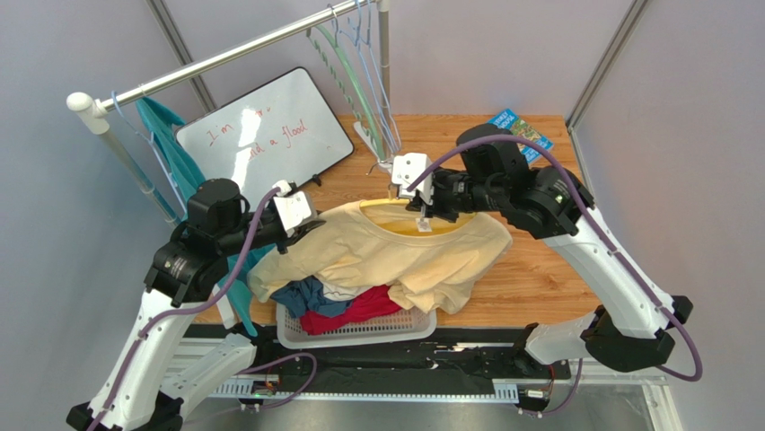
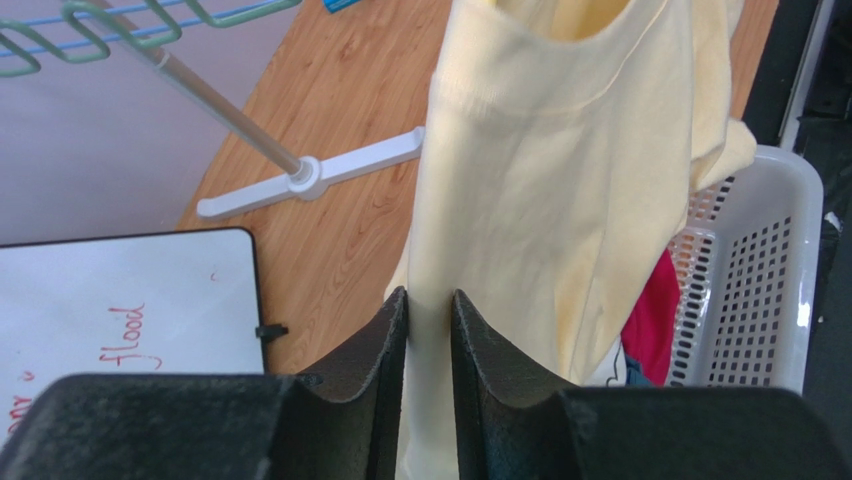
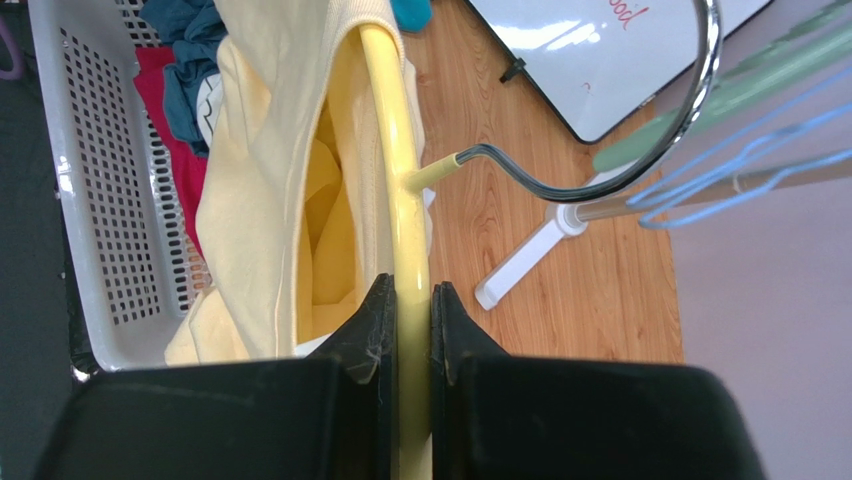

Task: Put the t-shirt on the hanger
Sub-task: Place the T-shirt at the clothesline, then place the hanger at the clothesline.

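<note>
The pale cream-yellow t-shirt (image 1: pixel 395 251) hangs spread between my two grippers above the table. My left gripper (image 1: pixel 301 224) is slightly open around its left edge; in the left wrist view the cloth (image 2: pixel 560 170) runs up from between the fingers (image 2: pixel 385 340). My right gripper (image 1: pixel 422 211) is shut on the yellow hanger (image 1: pixel 395 208) at the neck. In the right wrist view the hanger's yellow bar (image 3: pixel 395 150) passes between the fingers (image 3: pixel 378 310) into the neck of the t-shirt (image 3: pixel 260 180), and its silver hook (image 3: pixel 640 160) curves out to the right.
A white basket (image 1: pixel 296 334) with red and blue clothes sits under the shirt at the near edge. A whiteboard (image 1: pixel 265 135) lies at the back left. A clothes rail (image 1: pixel 233 54) carries a teal garment (image 1: pixel 171 144), a pale green hanger (image 1: pixel 346 72) and light blue hangers (image 1: pixel 373 63).
</note>
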Motion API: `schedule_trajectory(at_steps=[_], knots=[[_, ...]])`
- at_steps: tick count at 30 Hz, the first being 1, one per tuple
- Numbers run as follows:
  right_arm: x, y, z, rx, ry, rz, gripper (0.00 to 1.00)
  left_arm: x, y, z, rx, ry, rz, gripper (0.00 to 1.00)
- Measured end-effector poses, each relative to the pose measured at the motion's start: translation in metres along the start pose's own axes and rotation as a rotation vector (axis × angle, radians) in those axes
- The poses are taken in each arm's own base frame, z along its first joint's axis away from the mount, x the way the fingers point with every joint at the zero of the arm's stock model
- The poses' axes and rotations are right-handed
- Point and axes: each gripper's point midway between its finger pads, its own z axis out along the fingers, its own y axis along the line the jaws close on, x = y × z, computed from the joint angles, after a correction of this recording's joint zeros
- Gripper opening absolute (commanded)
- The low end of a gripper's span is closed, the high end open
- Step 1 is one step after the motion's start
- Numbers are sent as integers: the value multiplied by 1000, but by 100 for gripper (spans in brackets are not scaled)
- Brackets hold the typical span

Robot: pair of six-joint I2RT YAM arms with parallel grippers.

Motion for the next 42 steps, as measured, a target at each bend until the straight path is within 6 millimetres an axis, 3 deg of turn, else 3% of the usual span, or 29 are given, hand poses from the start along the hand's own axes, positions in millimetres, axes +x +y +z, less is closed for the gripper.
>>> schedule_trajectory(at_steps=[6,10,11,14,19,26,34,36,40,42], knots=[[3,0,-28,44,-2,2,0,14,-1,-19,-54,57,9,31],[4,0,-31,50,0,3,0,14,1,-21,-66,58,1,52],[4,0,-31,50,1,4,0,12,-1,-21,-56,49,1,61],[5,0,-29,45,4,6,0,-8,-3,-22,-14,-3,12,70],[4,0,-24,35,5,8,0,-42,1,-15,48,-63,58,71],[3,-6,-26,63,10,3,0,0,6,1,75,104,9,77],[-16,-30,-49,179,-37,-18,0,44,14,-19,2,269,-18,75],[-21,-34,-55,199,-52,-24,0,55,12,-21,4,304,-24,70],[-30,-40,-67,237,-79,-35,0,74,22,-24,-33,378,-56,45],[-34,-43,-71,258,-91,-42,0,81,32,-26,-65,408,-80,41]])
